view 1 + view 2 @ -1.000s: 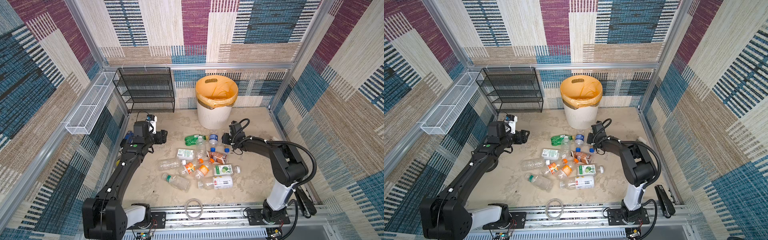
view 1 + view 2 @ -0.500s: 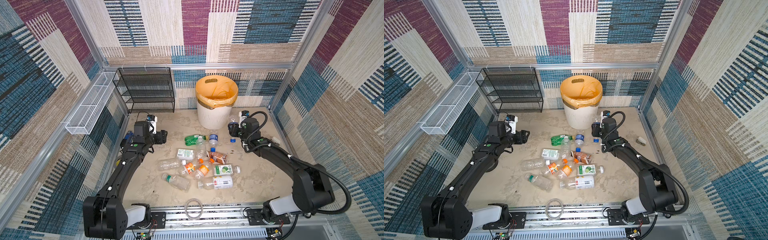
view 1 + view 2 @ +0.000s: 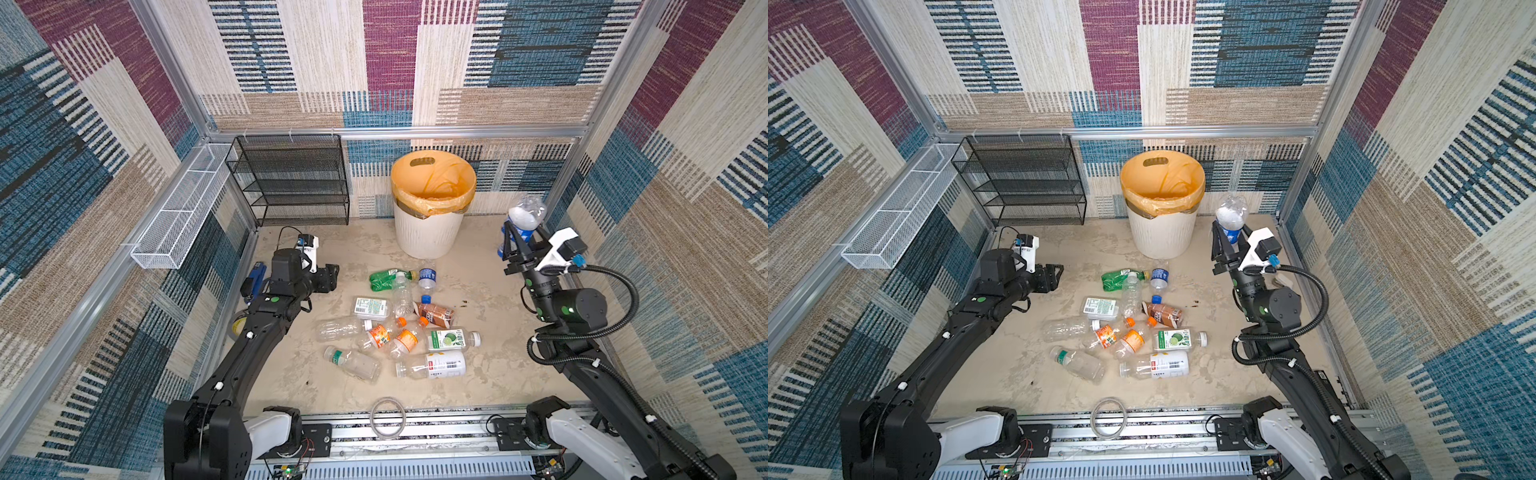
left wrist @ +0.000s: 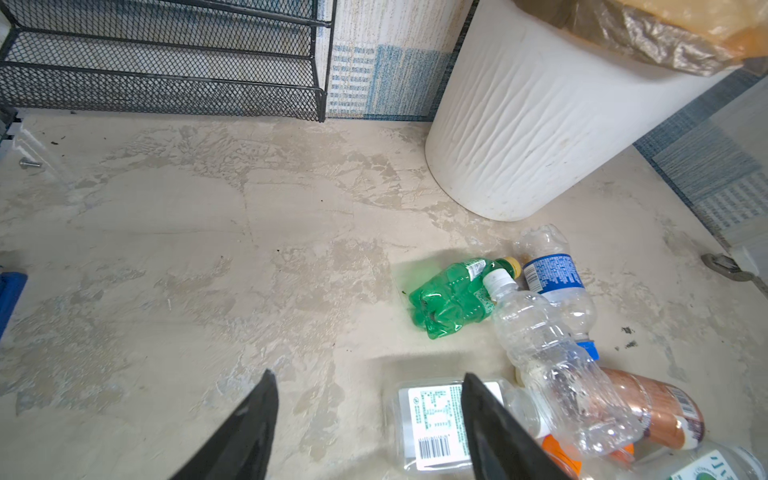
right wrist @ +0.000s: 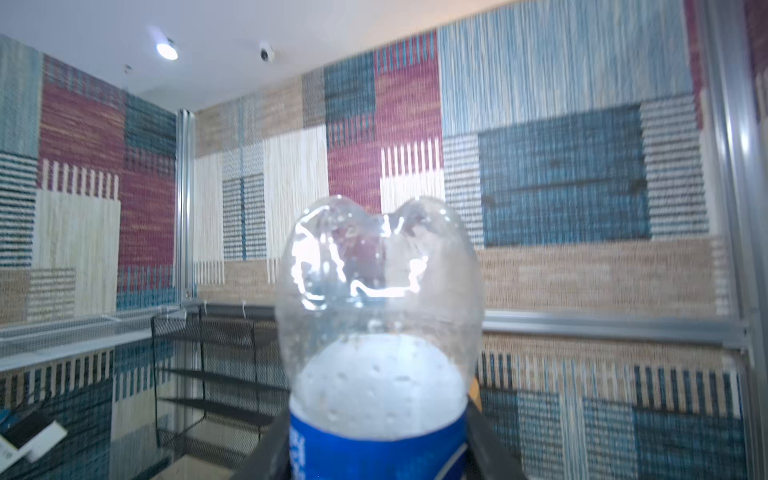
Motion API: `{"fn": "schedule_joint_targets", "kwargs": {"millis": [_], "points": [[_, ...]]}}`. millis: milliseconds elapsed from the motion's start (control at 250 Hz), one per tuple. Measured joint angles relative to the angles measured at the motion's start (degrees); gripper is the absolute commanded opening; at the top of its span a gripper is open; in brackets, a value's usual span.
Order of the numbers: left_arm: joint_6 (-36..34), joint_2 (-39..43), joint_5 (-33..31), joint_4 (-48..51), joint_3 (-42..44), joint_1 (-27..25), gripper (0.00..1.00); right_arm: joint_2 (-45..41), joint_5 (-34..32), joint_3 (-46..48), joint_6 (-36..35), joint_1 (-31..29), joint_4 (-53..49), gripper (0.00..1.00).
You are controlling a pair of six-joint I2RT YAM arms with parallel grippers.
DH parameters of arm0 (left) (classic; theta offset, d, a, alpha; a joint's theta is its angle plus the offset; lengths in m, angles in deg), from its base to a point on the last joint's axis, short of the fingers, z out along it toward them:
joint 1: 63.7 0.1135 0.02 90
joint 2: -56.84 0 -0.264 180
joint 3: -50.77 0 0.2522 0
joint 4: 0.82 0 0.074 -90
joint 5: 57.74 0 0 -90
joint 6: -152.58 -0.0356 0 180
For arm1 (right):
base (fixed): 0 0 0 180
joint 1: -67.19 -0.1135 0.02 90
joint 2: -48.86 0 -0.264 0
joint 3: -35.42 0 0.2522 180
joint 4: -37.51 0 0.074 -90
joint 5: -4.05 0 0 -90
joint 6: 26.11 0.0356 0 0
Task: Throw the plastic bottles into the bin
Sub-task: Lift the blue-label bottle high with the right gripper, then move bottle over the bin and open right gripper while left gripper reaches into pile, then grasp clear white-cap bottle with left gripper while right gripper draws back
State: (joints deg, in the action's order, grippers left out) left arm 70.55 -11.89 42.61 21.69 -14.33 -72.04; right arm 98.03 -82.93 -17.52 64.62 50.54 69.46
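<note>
Holding blue-label bottle (image 3: 524, 214) near bin (image 3: 428, 239)

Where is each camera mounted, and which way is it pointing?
Top views: high at the front, looking down on bin, loose bottles, left gripper, right gripper.
Left wrist: low, facing bin and green bottle; left gripper shows, open.
Right wrist: raised, facing the back wall; right gripper shut on a blue-labelled bottle.
Shared: both wrist views show the black rack.

Green bottle (image 4: 453, 299) near white bin (image 4: 540, 124)
</note>
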Motion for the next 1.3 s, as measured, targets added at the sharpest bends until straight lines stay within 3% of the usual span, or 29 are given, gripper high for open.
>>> {"fn": "schedule_joint_targets", "kwargs": {"millis": [144, 252, 332, 368, 408, 512, 648, 796, 1008, 1300], "points": [[1.4, 2.0, -3.0, -1.9, 2.1, -4.2, 0.7, 5.8, 1.8, -8.1, -2.1, 0.0, 9.0, 0.46], [3.0, 3.0, -5.7, -3.0, 3.7, -8.4, 0.7, 19.0, 3.6, -25.7, -1.3, 0.0, 5.7, 0.56], [4.1, 2.7, -7.6, -3.0, 3.8, -11.1, 0.7, 31.4, 6.0, -43.2, 0.7, 0.0, -4.7, 0.77], [4.5, 2.4, -8.3, -2.9, 3.7, -12.3, 0.7, 38.4, 6.8, -53.7, 1.1, 0.0, -12.5, 0.89], [5.0, 2.1, -8.7, -2.7, 3.4, -13.3, 0.71, 45.4, 7.8, -64.4, 1.7, 0.0, -22.1, 0.95], [5.7, 1.7, -10.1, -1.9, 2.7, -15.0, 0.72, 57.2, 10.4, -83.7, 1.8, 0.1, -42.1, 1.0], [6.4, 1.7, -10.4, -1.2, 2.3, -16.2, 0.73, 61.4, 12.0, -91.9, 2.0, 0.5, -56.8, 0.99], [6.9, 0.8, -10.4, -0.4, 0.8, -16.7, 0.76, 57.8, 11.9, -86.3, 2.3, 1.3, -59.8, 0.97], [8.9, -2.7, -10.1, -0.3, -1.0, -19.7, 0.84, 40.3, 8.4, -59.0, 4.8, 4.7, -51.3, 0.97], [20.6, -11.2, -10.6, 2.7, -7.2, -26.6, 0.85, 24.7, 2.6, -27.0, 9.6, 9.6, -45.7, 0.97]]}}
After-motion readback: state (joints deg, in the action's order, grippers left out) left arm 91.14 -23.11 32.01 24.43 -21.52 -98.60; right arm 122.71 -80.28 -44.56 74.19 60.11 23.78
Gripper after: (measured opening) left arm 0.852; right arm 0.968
